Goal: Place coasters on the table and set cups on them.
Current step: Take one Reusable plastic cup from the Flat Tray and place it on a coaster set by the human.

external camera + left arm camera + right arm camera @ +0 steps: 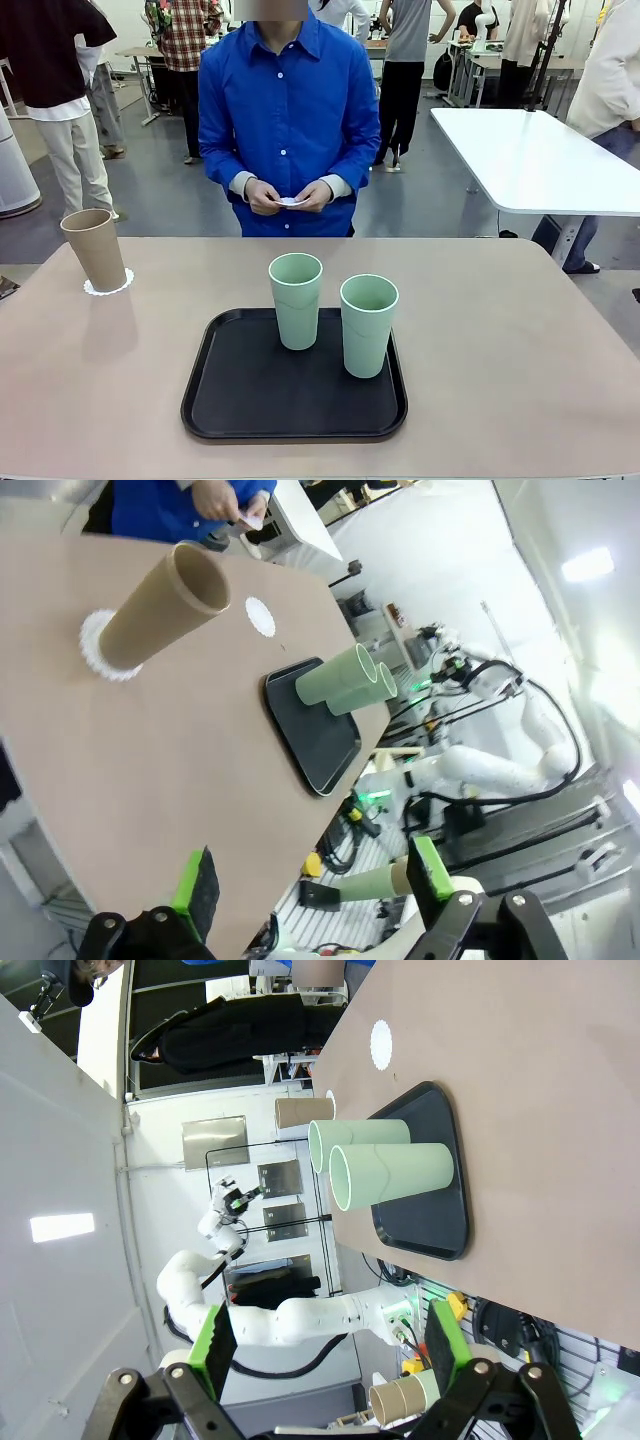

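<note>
Mint cup (368, 325) and twin (296, 300) upright on black tray (230, 400); bare coaster (260, 617) on table (520, 380) beyond. Looks light, stiff, slick, tapered: pinch mid-wall. Left gripper (312, 875), right gripper (330, 1340) splayed wide, empty

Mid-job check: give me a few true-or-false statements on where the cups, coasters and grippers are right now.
1. The tan cup stands on a coaster. True.
2. The two mint cups stand on coasters. False: both stand on the black tray.
3. The person holds a small white piece, apparently a coaster, in both hands. True.
4. The left gripper is shut on a cup. False: it is open and empty, back from the table.
5. A bare coaster lies on the table with no cup on it. True.
</note>
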{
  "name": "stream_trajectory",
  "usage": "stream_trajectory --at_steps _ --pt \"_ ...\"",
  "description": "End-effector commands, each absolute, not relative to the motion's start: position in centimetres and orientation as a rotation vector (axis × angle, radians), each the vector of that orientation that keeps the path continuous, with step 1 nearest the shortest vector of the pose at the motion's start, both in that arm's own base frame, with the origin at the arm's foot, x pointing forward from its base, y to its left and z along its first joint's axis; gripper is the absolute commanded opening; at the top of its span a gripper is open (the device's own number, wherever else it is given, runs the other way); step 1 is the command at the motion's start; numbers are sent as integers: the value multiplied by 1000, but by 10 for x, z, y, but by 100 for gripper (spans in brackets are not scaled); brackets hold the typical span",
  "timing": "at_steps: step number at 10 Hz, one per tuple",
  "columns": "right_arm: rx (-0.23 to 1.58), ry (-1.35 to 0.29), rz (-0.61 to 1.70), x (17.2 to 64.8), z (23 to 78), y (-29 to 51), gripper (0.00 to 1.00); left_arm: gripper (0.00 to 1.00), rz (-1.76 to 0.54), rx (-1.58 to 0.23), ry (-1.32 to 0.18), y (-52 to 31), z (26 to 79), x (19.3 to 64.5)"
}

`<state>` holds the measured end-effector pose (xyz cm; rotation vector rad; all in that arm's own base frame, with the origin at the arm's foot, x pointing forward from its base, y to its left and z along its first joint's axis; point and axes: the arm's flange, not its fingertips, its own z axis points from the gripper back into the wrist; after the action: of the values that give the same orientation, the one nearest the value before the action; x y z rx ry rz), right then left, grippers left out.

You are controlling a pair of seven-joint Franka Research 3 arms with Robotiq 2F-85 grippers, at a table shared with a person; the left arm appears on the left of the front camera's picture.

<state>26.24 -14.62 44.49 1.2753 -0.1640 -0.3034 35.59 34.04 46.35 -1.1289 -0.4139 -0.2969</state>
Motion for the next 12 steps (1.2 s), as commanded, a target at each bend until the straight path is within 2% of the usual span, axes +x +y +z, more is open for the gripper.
stream_trajectory --at_steps 1,4,7,12 --pt "1296 -174 -297 263 446 -145 100 100 -381 -961 -449 249 491 344" --pt "1296 -174 -297 263 446 -145 100 100 -547 -791 -460 120 498 343" --pt "1296 -174 -297 263 446 -145 100 100 -771 -667 -438 29 510 330" --pt "1296 -174 -297 263 446 -145 100 100 -836 -427 -270 -37 479 359"
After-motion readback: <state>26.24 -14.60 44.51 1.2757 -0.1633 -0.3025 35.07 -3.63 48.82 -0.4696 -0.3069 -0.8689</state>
